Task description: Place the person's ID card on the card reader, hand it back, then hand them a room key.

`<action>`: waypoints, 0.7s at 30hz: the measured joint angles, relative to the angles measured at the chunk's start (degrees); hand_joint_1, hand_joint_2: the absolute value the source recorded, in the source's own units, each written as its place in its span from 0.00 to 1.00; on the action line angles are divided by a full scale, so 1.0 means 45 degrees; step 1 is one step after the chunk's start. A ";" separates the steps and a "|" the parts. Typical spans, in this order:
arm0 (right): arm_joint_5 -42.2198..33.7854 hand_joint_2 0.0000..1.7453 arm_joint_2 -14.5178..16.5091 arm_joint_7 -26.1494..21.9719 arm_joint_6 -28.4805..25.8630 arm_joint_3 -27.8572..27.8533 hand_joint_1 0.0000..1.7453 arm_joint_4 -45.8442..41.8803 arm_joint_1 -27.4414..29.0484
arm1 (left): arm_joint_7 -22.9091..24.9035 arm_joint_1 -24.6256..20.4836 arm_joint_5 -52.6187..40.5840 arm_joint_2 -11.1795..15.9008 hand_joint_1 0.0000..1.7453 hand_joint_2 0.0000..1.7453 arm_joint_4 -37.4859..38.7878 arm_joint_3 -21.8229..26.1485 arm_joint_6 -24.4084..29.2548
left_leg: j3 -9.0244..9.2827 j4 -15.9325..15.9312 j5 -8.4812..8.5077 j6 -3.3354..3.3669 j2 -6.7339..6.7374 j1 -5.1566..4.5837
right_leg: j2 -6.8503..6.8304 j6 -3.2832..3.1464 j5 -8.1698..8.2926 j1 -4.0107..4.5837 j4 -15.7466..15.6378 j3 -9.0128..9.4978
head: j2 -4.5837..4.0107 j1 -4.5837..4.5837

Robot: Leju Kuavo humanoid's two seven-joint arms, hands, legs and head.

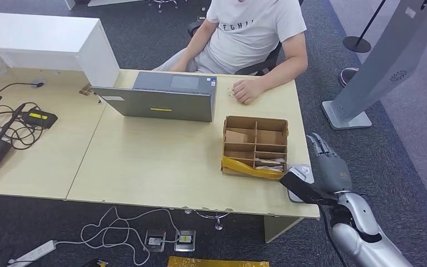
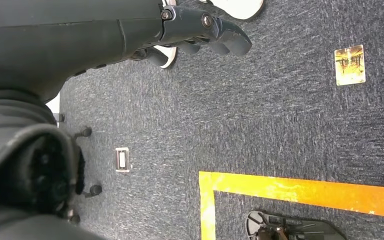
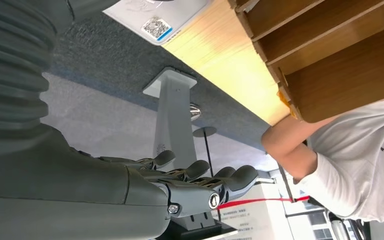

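A person in a white T-shirt [image 1: 256, 33] sits across the table, one hand [image 1: 247, 90] resting on the top beside the laptop; what lies under its fingers is too small to tell. The white card reader [image 1: 299, 177] lies at the table's near right corner, partly behind my right wrist, and its labelled face [image 3: 155, 22] appears in the right wrist view. A brown divided cardboard box [image 1: 256, 146] stands beside it with pale cards [image 1: 269, 164] in its near compartments. My right hand [image 1: 325, 158] hovers just off the table's right edge, fingers extended and empty. My left hand [image 2: 205, 30] hangs over the carpet, loosely curved, holding nothing.
A grey laptop [image 1: 164, 97] stands mid-table, its back to me. Cables and black devices [image 1: 11, 130] lie at the left, by a white shelf [image 1: 39, 39]. A grey kiosk stand [image 1: 378, 67] rises right of the table. Yellow floor tape [image 2: 300, 190] and a small metal floor-socket cover are on the carpet.
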 joint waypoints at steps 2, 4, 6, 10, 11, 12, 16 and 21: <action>-0.0032 1.00 0.0125 0.0067 0.0169 0.0002 0.00 -0.0002 -0.0001 | 0.0000 0.0001 -0.0022 -0.0006 0.00 0.00 0.0000 0.0001 0.0001 | 0.0000 0.0000 0.0000 0.0000 0.0000 0.0000 | -0.0002 0.0000 0.0000 0.0000 0.0000 0.0001 | 0.0000 0.0002; -0.0142 1.00 0.0265 0.0139 0.0437 0.0002 0.00 -0.0015 0.0004 | 0.0001 0.0001 -0.0051 -0.0007 0.00 0.00 0.0000 0.0003 0.0001 | 0.0000 0.0000 0.0000 0.0000 0.0000 0.0000 | 0.0000 0.0000 0.0000 0.0000 0.0000 0.0001 | 0.0000 0.0002; -0.0245 1.00 0.0405 0.0208 0.0669 0.0002 0.00 -0.0032 0.0020 | 0.0001 -0.0001 -0.0074 -0.0007 0.00 0.00 0.0000 0.0004 0.0001 | 0.0001 0.0000 0.0000 0.0000 0.0000 -0.0001 | 0.0003 0.0000 0.0000 -0.0001 -0.0001 0.0000 | 0.0000 0.0001; -0.0289 1.00 0.0536 0.0281 0.0860 0.0002 0.00 -0.0119 0.0078 | 0.0002 0.0003 -0.0088 -0.0007 0.00 0.00 0.0000 0.0004 0.0001 | -0.0001 0.0000 0.0000 0.0000 -0.0001 -0.0001 | -0.0001 0.0000 0.0000 -0.0001 -0.0001 0.0001 | 0.0000 0.0002; -0.0290 1.00 0.0561 0.0285 0.0873 0.0002 0.00 -0.0140 0.0088 | 0.0002 0.0003 -0.0089 -0.0007 0.00 0.00 0.0000 0.0004 0.0001 | -0.0001 0.0000 0.0000 0.0000 -0.0001 -0.0001 | 0.0000 0.0000 0.0000 -0.0001 -0.0001 0.0001 | 0.0000 0.0002; -0.0290 1.00 0.0582 0.0285 0.0880 0.0002 0.00 -0.0153 0.0094 | 0.0001 0.0001 -0.0090 -0.0007 0.00 0.00 0.0000 0.0004 0.0001 | -0.0001 0.0000 0.0000 0.0000 -0.0001 -0.0001 | 0.0000 0.0000 0.0000 -0.0001 -0.0002 0.0001 | 0.0000 0.0001; -0.0288 1.00 0.0605 0.0285 0.0884 0.0002 0.00 -0.0155 0.0100 | 0.0000 -0.0001 -0.0090 -0.0007 0.00 0.00 0.0000 0.0005 0.0001 | -0.0001 0.0000 0.0000 0.0000 -0.0001 -0.0001 | 0.0001 0.0000 0.0000 -0.0001 -0.0001 0.0001 | 0.0000 0.0001; 0.0035 1.00 0.1127 0.0102 0.1050 0.0064 0.00 -0.0152 -0.0022 | 0.0037 -0.0002 -0.0083 -0.0011 0.00 0.00 0.0002 0.0005 0.0118 | 0.0000 0.0000 0.0001 -0.0001 0.0000 0.0000 | 0.0001 0.0000 0.0000 0.0000 0.0001 0.0002 | 0.0000 0.0001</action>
